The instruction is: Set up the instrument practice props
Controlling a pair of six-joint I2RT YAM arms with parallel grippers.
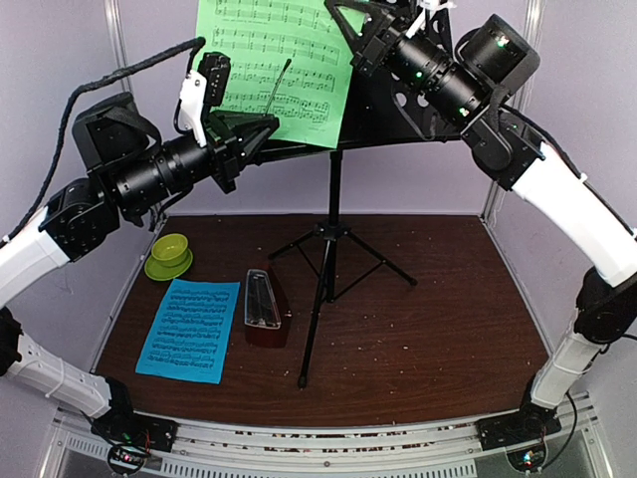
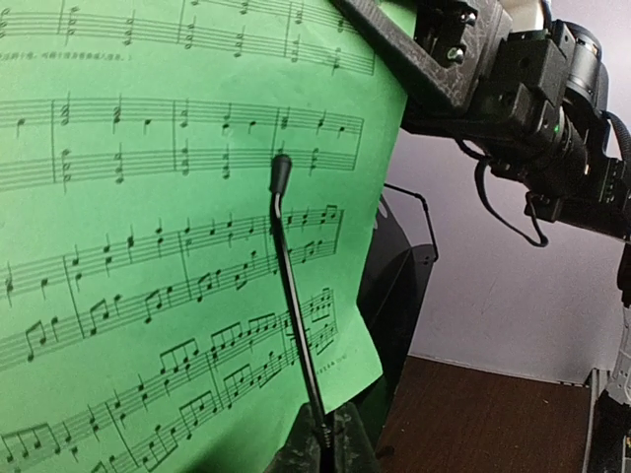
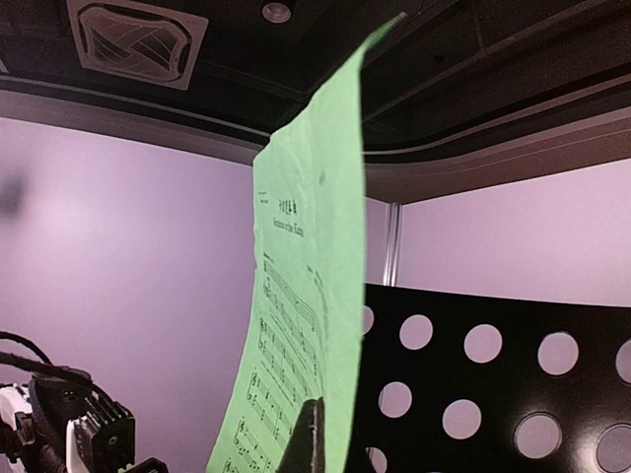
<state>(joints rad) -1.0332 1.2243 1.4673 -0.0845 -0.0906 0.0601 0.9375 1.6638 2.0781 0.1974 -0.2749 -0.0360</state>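
1. The right claw (image 1: 346,18) is clenched on the right side edge of the green sheet (image 1: 269,60), well below its top. In the wrist view the paper runs edge-on up from its finger.
2. The left claw (image 2: 325,448) is clenched too, apparently on the foot of the thin wire (image 2: 295,296) of the stand (image 1: 335,229). The wire rises from between its jaws and crosses the face of the sheet.
3. The green sheet reaches well above the right claw, and its lower part is behind the left one. It lies against the desk (image 3: 508,386) and overhangs it towards the left claw.
4. Handling, as I judge it: the paper is light and limp, and it creases or tears easily. It is best pinched at a margin and moved slowly. The wire looks springy and slim, so grip it low.
5. The sheet is bright green, printed with black staves and a small title at the top. It bows a little.
6. Well below both claws, the blue sheet (image 1: 189,329) lies flat on the table (image 1: 448,319). The metronome (image 1: 264,304) sits just beside it, near the stand's feet.
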